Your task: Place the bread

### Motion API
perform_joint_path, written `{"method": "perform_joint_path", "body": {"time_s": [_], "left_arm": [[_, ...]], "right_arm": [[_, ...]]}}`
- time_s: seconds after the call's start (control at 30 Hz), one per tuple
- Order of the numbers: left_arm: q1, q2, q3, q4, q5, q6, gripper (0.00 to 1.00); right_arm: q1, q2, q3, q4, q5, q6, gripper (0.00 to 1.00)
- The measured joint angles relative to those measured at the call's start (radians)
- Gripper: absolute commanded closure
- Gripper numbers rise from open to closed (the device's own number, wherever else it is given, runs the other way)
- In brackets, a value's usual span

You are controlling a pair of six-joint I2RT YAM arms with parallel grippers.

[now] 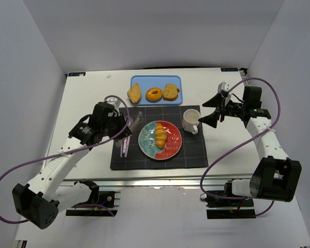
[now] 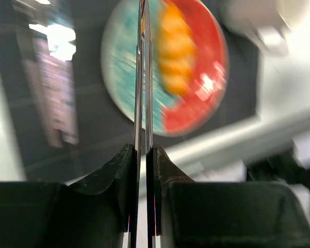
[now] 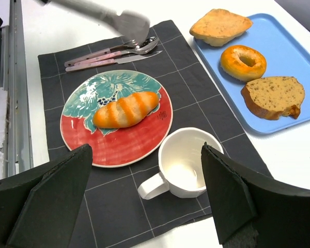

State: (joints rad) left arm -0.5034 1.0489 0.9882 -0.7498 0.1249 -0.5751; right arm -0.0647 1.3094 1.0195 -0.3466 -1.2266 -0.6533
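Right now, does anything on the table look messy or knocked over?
No, nothing stands out. The bread lies whole on the plate, the mug stands upright and empty beside it, the cutlery lies together on the mat, and the other baked goods sit on the blue tray, one a little over its edge.

We see a small golden-yellow ridged bread roll (image 3: 126, 109) banded with orange-brown segments. The round ceramic plate (image 3: 119, 150) is part red, part teal with a pale leaf pattern. The dark grey cloth placemat (image 3: 186, 98) carries a thin pale grid. The ceramic mug (image 3: 183, 165) is white, and the rectangular plastic tray (image 3: 284, 41) is light blue.
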Motion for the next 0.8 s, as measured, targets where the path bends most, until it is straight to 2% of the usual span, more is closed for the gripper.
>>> {"method": "perform_joint_path", "body": {"time_s": [0.17,0.3,0.4,0.53,0.7,0.8], "left_arm": [[0.080,0.031,0.020,0.018,-0.249,0.115,0.94],[0.157,0.021,-0.102,0.181,-0.406,0.319,0.92],[0.280,0.040,-0.236,0.329,-0.376,0.461,0.88],[0.457,0.175,-0.332,0.494,-0.292,0.611,0.79],[0.497,0.274,-0.372,0.632,-0.177,0.694,0.71],[0.512,0.294,-0.372,0.679,-0.125,0.705,0.53]], "right_arm": [[0.000,0.000,0.006,-0.014,0.001,-0.020,0.11],[0.000,0.000,0.014,-0.027,0.021,-0.037,0.11],[0.000,0.000,0.039,-0.051,0.032,-0.064,0.11],[0.000,0.000,0.062,-0.060,0.039,-0.080,0.10],[0.000,0.000,0.063,-0.065,0.054,-0.073,0.11],[0.000,-0.001,0.062,-0.052,0.087,-0.019,0.11]]}}
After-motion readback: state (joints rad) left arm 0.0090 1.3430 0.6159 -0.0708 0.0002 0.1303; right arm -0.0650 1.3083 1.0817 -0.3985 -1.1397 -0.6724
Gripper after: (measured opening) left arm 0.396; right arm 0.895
